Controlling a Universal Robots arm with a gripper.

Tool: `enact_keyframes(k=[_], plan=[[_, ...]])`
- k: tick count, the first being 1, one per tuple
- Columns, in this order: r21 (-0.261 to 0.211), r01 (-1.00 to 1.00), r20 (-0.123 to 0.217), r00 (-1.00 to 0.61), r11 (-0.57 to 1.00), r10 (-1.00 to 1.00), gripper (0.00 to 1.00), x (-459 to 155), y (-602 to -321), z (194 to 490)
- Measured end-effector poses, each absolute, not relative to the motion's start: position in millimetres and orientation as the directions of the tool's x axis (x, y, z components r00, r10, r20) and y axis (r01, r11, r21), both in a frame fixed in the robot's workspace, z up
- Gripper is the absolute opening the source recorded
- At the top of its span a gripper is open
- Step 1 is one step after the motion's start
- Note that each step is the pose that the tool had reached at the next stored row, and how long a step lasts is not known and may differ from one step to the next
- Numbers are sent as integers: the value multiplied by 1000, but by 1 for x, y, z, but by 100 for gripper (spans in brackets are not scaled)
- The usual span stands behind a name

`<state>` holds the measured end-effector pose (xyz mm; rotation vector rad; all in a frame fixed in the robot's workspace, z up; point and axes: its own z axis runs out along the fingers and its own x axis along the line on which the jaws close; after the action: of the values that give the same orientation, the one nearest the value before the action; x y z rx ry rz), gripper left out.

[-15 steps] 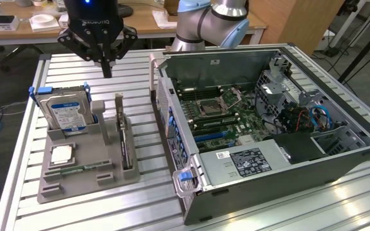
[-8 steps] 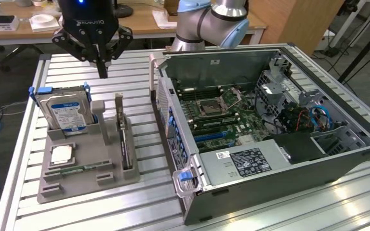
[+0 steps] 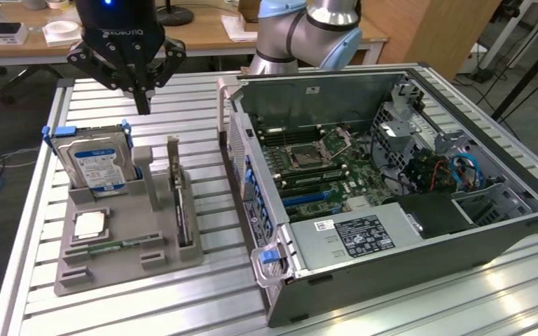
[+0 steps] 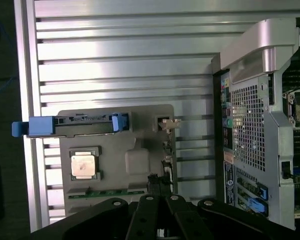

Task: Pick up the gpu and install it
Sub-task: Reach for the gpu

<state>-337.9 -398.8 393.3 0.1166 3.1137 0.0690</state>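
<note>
A slatted metal table (image 3: pixel 419 308) carries an open computer case (image 3: pixel 372 276) along its edge at the exterior view's right. A grey parts tray (image 3: pixel 120 264) sits beside it, towards the table's opposite edge. The arm's gripper (image 3: pixel 143 105) hovers with fingers pressed together and empty above the tray's far end, close by the upright hard drive (image 3: pixel 96 164). The gpu (image 3: pixel 179 199) stands on edge in the tray's slot on the side nearest the case, untouched. It lies below the gripper and slightly towards the case. Its long axis runs from the tray's far end to its near end, parallel to the case's open side, and the wrist view suggests the fingers are almost in line with it.
</note>
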Motion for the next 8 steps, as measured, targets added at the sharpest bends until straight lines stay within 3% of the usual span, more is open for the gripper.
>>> enact_keyframes(k=[8], plan=[[45, 74, -23, -997, 996, 75, 11, -347, -399, 393]])
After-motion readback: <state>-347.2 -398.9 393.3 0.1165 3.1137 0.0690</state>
